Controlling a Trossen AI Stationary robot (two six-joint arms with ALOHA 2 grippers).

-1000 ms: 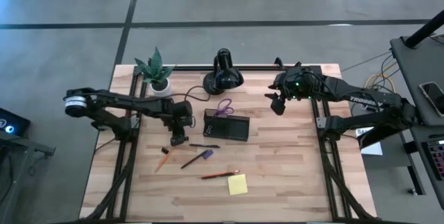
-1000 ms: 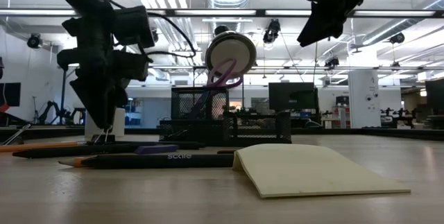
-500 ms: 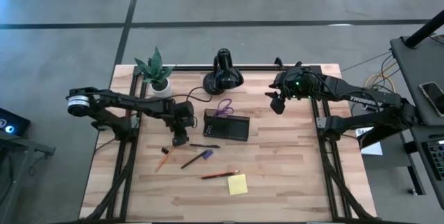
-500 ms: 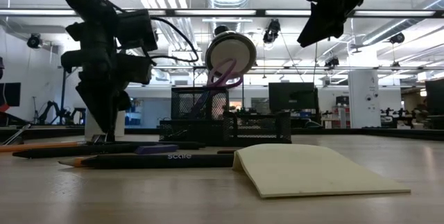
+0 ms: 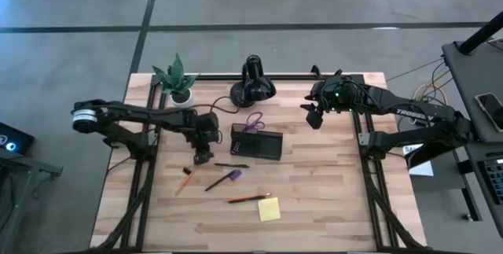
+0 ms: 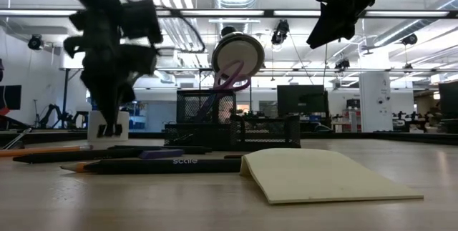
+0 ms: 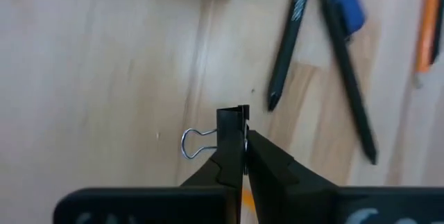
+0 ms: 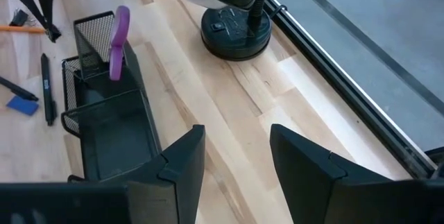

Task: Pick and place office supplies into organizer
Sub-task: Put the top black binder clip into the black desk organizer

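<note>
Right away you see a big room with a grey floor, bright ceiling lights, pipes and screens far off in the low view. A wooden table (image 5: 314, 183) made of pale planks stands in it.

At about 12 o'clock on the table sits a shiny black lamp (image 5: 253, 82), and at 11 o'clock a green plant (image 5: 176, 78) in a white pot.

Near the middle is the black mesh organizer (image 5: 258, 144), with its long side running from 9 to 3 o'clock. Purple scissors (image 5: 253, 121) stand in its back cup, handles up.

The left gripper (image 5: 201, 158) is just at 9 o'clock of the organizer, low over the wood. Its fingers are pinched tight on a small black binder clip (image 7: 232, 128), whose silver wire loop sticks out to one side.

The right gripper (image 5: 312, 118) hangs high at about 2 o'clock, with a wide gap between its fingers and nothing in it.

Toward 6 o'clock lie three black pens (image 5: 230, 165), one with a blue-purple eraser beside it. Two orange pencils (image 5: 248, 198) lie there too. The black pen beside the near one reads "scale" in the low view. A yellow sticky pad (image 5: 269, 209) lies flat at 6 o'clock.
</note>
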